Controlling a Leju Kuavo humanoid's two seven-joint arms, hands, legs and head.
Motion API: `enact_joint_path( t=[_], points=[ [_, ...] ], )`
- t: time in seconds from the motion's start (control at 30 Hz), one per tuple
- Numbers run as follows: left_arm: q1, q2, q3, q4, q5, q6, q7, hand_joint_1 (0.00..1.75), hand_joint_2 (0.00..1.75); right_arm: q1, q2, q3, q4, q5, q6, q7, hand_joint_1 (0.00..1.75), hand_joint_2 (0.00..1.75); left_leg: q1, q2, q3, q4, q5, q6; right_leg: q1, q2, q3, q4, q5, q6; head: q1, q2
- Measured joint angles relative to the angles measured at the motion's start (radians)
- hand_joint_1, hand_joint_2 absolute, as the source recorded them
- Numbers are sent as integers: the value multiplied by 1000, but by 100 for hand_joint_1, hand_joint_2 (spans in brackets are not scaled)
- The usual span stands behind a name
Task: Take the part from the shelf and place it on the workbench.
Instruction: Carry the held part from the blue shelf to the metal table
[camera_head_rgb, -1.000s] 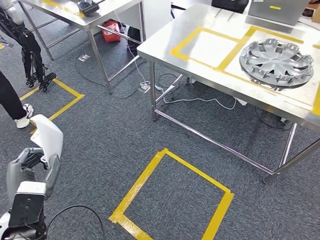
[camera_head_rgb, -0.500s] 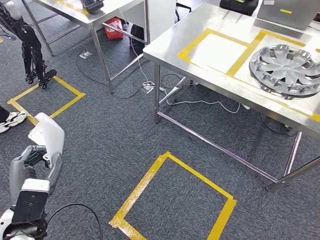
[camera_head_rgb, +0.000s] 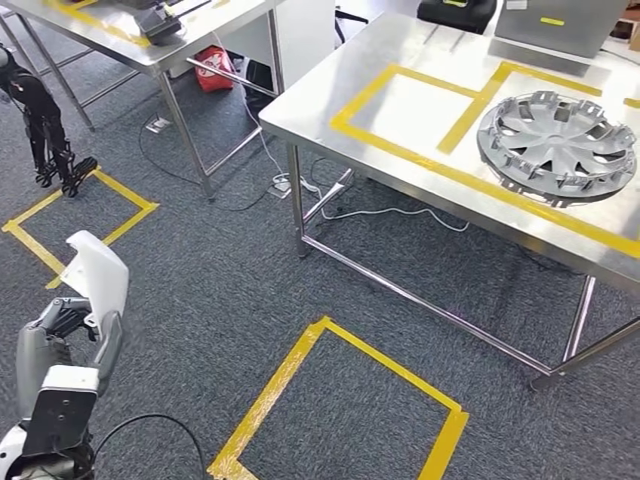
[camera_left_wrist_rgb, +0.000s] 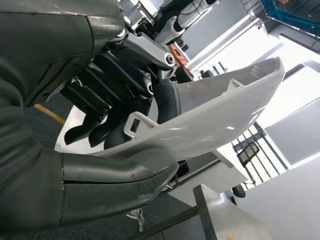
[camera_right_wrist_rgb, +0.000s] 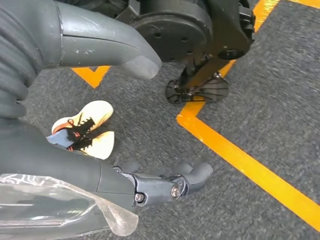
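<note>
Left robot hand (camera_head_rgb: 64, 335): we see it low at our left side, its dark fingers (camera_left_wrist_rgb: 113, 95) and thick thumb closed around the white part (camera_head_rgb: 96, 280).
Part: a curved white shell, gripped at its lower end; the rest rises above the left robot hand and tilts forward. In the left wrist view the part (camera_left_wrist_rgb: 219, 117) runs out past the fingertips, thumb on one face and fingers on the other.
Right robot hand (camera_right_wrist_rgb: 166, 185): we see it hanging over the carpet (camera_right_wrist_rgb: 271, 100), fingers apart and nearly straight, holding nothing.
Surface (camera_head_rgb: 423, 170): a steel bench, well apart from the left robot hand, ahead of it and to its right. Yellow tape marks squares on its top.
Wheel cover (camera_head_rgb: 558, 145): a silver disc lying flat on the surface, at the end far from the left robot hand, overlapping one taped square.
Floor square (camera_head_rgb: 340, 400): a yellow tape outline on the grey carpet, between the left robot hand and the surface, to the hand's right.
Second floor square (camera_head_rgb: 83, 215): ahead of the left robot hand, near it.
Shoes (camera_right_wrist_rgb: 85, 130): we note a pair on the carpet near the right robot hand.
Second bench (camera_head_rgb: 143, 25): far ahead of the left robot hand.
</note>
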Motion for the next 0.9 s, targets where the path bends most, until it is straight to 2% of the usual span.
enact_joint_path(
  t=[0.03, 0.07, 0.1, 0.17, 0.23, 0.27, 0.3, 0.37, 0.4, 0.43, 0.47, 0.53, 0.57, 0.6, 0.63, 0.7, 0.77, 0.8, 0.83, 0.9],
  points=[
    [0, 0, 0, 0, -1, 0, 2, 175, 175, 0, 0, 0, 0, -1, 0, 2, 0, 175, -3, -5, 16, -53, 39, 6, 0, 3, 9, -1, -10, 3, 1, 0],
    [0, 1, 0, -1, -3, 0, 2, 175, 175, -1, 0, 0, 0, -2, 0, 4, 0, 175, -6, -10, 36, -104, 61, 11, 0, 7, 14, 0, -19, 8, 1, 0],
    [0, 1, 0, -1, -4, 0, 3, 175, 175, -2, 0, 0, -1, -3, 0, 5, 0, 175, -9, -15, 50, -136, 64, 14, -1, 10, 15, -1, -25, 14, 2, 0],
    [0, 2, 0, -3, -4, 0, 3, 175, 175, -5, 0, 0, -2, -7, 0, 5, 0, 175, -15, -17, 65, -164, 46, 19, -4, 13, 16, -6, -31, 25, 2, 0],
    [-2, 1, -1, -7, -4, 0, 6, 175, 175, -5, 0, 1, -7, -11, 0, 5, 0, 175, -11, -11, 78, -186, 43, 26, -5, 10, 18, -6, -37, 35, 4, 0],
    [-4, 1, -1, -10, -4, -1, 7, 175, 175, -6, 0, 1, -10, -12, 0, 6, 0, 175, -8, -7, 87, -197, 44, 29, -5, 7, 8, 15, -47, 40, 5, 0],
    [-6, 0, -2, -12, -4, -1, 8, 175, 175, -7, 0, 2, -11, -13, 0, 6, 0, 175, -5, -2, 97, -206, 43, 33, -6, 3, -16, 57, -64, 45, 6, 0],
    [-9, 0, -2, -13, -4, -2, 9, 175, 175, -7, 0, 3, -12, -13, 0, 7, 0, 175, -4, 9, 110, -211, 34, 37, -11, -1, -101, 183, -98, 54, 7, 0],
    [-10, 0, -2, -13, -4, -3, 9, 175, 175, -7, 0, 3, -12, -13, 0, 8, 0, 175, -4, 13, 118, -211, 27, 38, -14, -2, -145, 233, -100, 58, 7, 0],
    [-10, -1, -2, -13, -4, -3, 10, 175, 175, -6, 0, 3, -12, -13, 0, 8, 0, 175, -4, 18, 128, -211, 17, 37, -17, -3, -176, 254, -82, 61, 7, 0],
    [-10, -1, -2, -13, -4, -3, 10, 175, 175, -5, 0, 3, -12, -13, 0, 8, 0, 175, -3, 23, 141, -211, 7, 35, -19, -7, -189, 237, -43, 64, 7, 0],
    [-10, -1, -3, -13, -4, -3, 10, 175, 175, -4, 0, 4, -12, -13, 0, 8, 0, 175, -1, 33, 172, -212, -17, 28, -22, -27, -169, 130, 56, 67, 7, 0],
    [-11, -1, -3, -13, -4, -3, 10, 175, 175, -4, 0, 4, -12, -13, 0, 9, 0, 175, -3, 37, 183, -212, -28, 23, -19, -42, -152, 83, 85, 67, 8, 0],
    [-11, -1, -2, -14, -4, -3, 10, 175, 175, -5, 0, 4, -12, -13, 0, 9, 0, 175, -4, 41, 191, -213, -37, 17, -16, -54, -137, 51, 93, 60, 8, 0],
    [-12, -1, -2, -14, -4, -4, 11, 175, 175, -6, 0, 4, -13, -12, 0, 10, 0, 175, -6, 46, 195, -215, -44, 11, -11, -60, -128, 41, 85, 52, 6, 0],
    [-12, 0, -3, -14, -6, -7, 12, 175, 175, -6, 0, 4, -14, -10, 0, 11, 0, 175, -6, 60, 207, -221, -55, -2, -7, -49, -117, 28, 70, 32, 2, 0],
    [-12, 0, -4, -14, -7, -8, 10, 175, 175, -2, 0, 4, -14, -7, -1, 8, 0, 175, -2, 54, 212, -203, -73, -11, -8, -31, -104, 20, 64, 18, -2, 0],
    [-10, 1, -4, -14, -6, -7, 7, 175, 175, -2, 0, 4, -14, -6, -1, 6, 0, 175, 0, 42, 195, -163, -90, -14, -10, -21, -95, 16, 61, 11, -5, 0],
    [-8, 2, -4, -14, -5, -5, 5, 175, 175, -3, 0, 3, -14, -4, -1, 3, 0, 175, 1, 27, 162, -99, -111, -15, -11, -12, -88, 14, 57, 5, -9, 0],
    [-5, 3, -3, -14, -2, -3, 4, 175, 175, -5, 0, 3, -14, 0, -1, 0, 0, 175, 2, 13, 69, 38, -140, -15, -9, 11, -75, 13, 47, -2, -13, 0]
  ],
)
